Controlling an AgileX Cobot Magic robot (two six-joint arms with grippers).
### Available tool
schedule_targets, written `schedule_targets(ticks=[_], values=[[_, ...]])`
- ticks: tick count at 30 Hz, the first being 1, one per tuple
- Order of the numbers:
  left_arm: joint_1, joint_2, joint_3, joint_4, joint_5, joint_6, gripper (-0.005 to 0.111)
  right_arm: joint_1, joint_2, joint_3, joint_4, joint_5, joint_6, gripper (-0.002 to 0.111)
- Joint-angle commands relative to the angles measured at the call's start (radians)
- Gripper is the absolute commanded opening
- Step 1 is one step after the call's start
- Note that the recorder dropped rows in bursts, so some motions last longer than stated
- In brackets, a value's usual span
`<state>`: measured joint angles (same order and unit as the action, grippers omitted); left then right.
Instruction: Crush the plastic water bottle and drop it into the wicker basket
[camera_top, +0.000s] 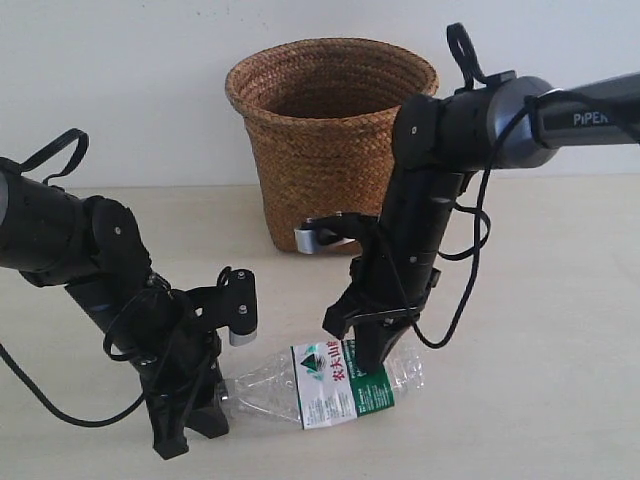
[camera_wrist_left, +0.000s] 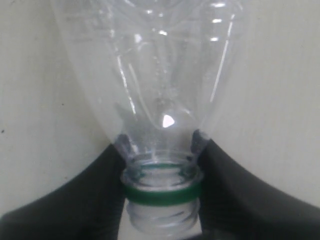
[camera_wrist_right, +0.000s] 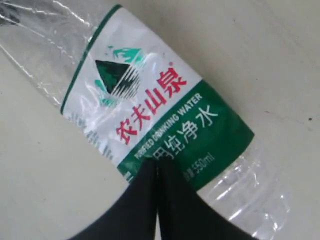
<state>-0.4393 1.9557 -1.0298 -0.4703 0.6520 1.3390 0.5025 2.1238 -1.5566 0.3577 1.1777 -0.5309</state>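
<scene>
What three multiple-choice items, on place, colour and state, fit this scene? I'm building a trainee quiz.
1. The plastic water bottle is: A lying on the table before the wicker basket; B inside it; C lifted in the air.
2. The ring on its neck is: A red; B blue; C green.
3. The left gripper is: A open; B shut on the bottle's neck; C holding the basket.
Answers: 1 A, it lies flat on the table; 2 C, the left wrist view shows green; 3 B, its fingers press both sides of the neck.
</scene>
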Motion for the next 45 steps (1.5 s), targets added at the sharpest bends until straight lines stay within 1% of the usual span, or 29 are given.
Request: schedule_targets(ticks=[1,4,11,16,20,24,28,29,30,32,35,38,40,42,44,45], values=[[-0.003,0.013,0.009,0.021,0.037,0.000,0.004,-0.004,0.012,0.065,-0.080,-0.134,-0.013,0.000],[-0.003,0.013,0.009,0.021,0.037,0.000,0.004,-0.004,0.044,0.086,-0.077,-0.174,-0.016,0.000],[-0.003,0.013,0.009,0.019,0.037,0.000,0.004,-0.004,0.133,0.086,-0.076,-0.170,-0.004,0.000],[-0.003,0.013,0.009,0.019,0.037,0.000,0.004,-0.004,0.131,0.071,-0.076,-0.176,0.010,0.000],[-0.003,0.013,0.009,0.019,0.037,0.000,0.004,-0.004,0.069,0.055,-0.055,-0.108,0.039,0.000],[-0.003,0.013,0.009,0.018,0.033,-0.014,0.004,-0.004,-0.043,0.062,-0.026,-0.058,0.039,0.000],[-0.003,-0.004,0.009,0.018,0.033,-0.022,0.004,-0.004,-0.270,0.102,-0.030,-0.021,0.036,0.000],[-0.003,-0.018,0.009,0.018,0.037,-0.022,0.004,-0.004,-0.319,0.115,-0.064,-0.019,0.036,0.000],[-0.003,-0.049,0.009,0.027,0.064,-0.022,0.004,-0.005,-0.400,0.147,-0.110,-0.033,0.053,0.000],[-0.003,-0.101,0.009,0.045,0.106,-0.022,0.004,-0.005,-0.496,0.195,-0.153,-0.065,0.062,0.000],[-0.003,-0.183,0.009,0.050,0.142,-0.022,0.004,-0.005,-0.570,0.259,-0.189,-0.136,0.062,0.000],[-0.003,-0.269,0.009,0.053,0.191,-0.022,0.004,-0.009,-0.603,0.292,-0.230,-0.140,0.064,0.000],[-0.003,-0.324,0.009,0.066,0.214,-0.022,0.004,-0.036,-0.614,0.311,-0.232,-0.133,0.104,0.000],[-0.003,-0.375,0.009,0.071,0.225,-0.022,0.004,-0.072,-0.623,0.351,-0.230,-0.165,0.145,0.000],[-0.003,-0.435,0.009,0.077,0.230,-0.022,0.004,-0.128,-0.637,0.407,-0.230,-0.194,0.195,0.000],[-0.003,-0.466,0.007,0.097,0.230,-0.022,0.004,-0.175,-0.651,0.456,-0.237,-0.228,0.241,0.000]])
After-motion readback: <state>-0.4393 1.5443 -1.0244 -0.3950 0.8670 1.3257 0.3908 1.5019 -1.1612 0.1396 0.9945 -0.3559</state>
